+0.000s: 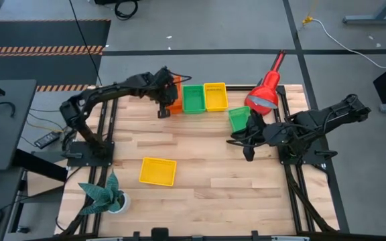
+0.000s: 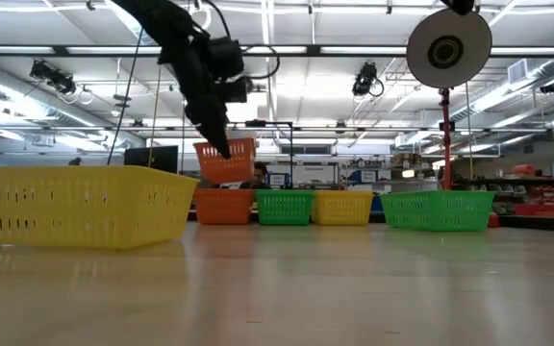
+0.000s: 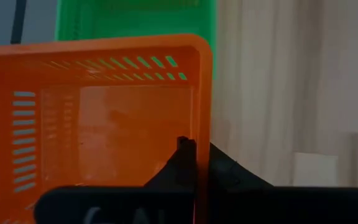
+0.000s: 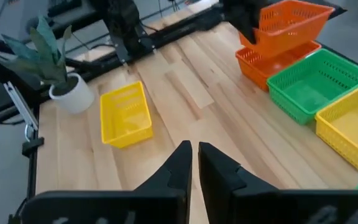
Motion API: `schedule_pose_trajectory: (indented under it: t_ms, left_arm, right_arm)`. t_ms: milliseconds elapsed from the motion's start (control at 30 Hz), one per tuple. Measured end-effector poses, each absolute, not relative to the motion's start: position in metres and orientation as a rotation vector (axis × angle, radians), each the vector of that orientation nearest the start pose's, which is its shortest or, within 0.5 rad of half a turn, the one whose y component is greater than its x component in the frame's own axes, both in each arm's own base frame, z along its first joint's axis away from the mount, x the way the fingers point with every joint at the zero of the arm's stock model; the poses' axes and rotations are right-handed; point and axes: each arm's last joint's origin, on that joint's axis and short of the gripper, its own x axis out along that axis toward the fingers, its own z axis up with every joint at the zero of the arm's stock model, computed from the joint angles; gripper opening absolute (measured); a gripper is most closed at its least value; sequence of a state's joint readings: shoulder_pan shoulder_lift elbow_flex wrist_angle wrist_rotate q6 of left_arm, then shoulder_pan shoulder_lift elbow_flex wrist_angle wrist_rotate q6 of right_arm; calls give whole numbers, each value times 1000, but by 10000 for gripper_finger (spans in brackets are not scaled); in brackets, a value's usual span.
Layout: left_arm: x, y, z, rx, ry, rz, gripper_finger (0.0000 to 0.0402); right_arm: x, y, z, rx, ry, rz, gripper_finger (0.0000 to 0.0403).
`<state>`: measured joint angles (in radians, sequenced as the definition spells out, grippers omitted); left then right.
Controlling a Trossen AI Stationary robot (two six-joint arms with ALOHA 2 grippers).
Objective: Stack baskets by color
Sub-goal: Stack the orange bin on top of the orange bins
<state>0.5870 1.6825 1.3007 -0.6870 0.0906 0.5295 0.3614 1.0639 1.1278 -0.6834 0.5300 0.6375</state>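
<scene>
My left gripper (image 2: 221, 144) is shut on an orange basket (image 2: 227, 160) and holds it in the air over a second orange basket (image 2: 224, 205) at the table's far edge. Beside that one, in a row, stand a green basket (image 1: 193, 98) and a yellow basket (image 1: 215, 96). Another green basket (image 1: 240, 118) sits askew to their right. A lone yellow basket (image 1: 158, 171) rests on the table's near half. My right gripper (image 4: 194, 155) hovers shut over the table's right half, with nothing between its fingers. My left gripper has one finger (image 3: 183, 155) inside the orange basket and the other outside, pinching a side wall at its rim (image 3: 201, 134). The fingers come slanting down from the near left. The basket hangs tilted, lifted clear, above the other orange basket (image 4: 272, 62).
A red cone-shaded lamp (image 1: 267, 94) stands at the far right corner, close to the askew green basket. A potted plant (image 1: 106, 195) sits at the near left corner. Bare wood (image 1: 213, 147) lies between the row of baskets and the lone yellow one.
</scene>
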Motion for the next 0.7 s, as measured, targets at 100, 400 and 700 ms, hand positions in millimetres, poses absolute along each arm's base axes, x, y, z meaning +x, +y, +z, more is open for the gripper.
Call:
schedule_pose_trajectory:
  t_ms: [100,400,700]
  left_arm:
    - [289,196,235,89,1126,163,9]
    - [296,197,219,75,1165,139,11]
    - [293,199,219,74,1181,136,97]
  right_arm:
    - [200,59,358,376,449,-353,28]
    - [202,58,360,388,412,-374,15]
    - [202,58,361,389,406,-373,9]
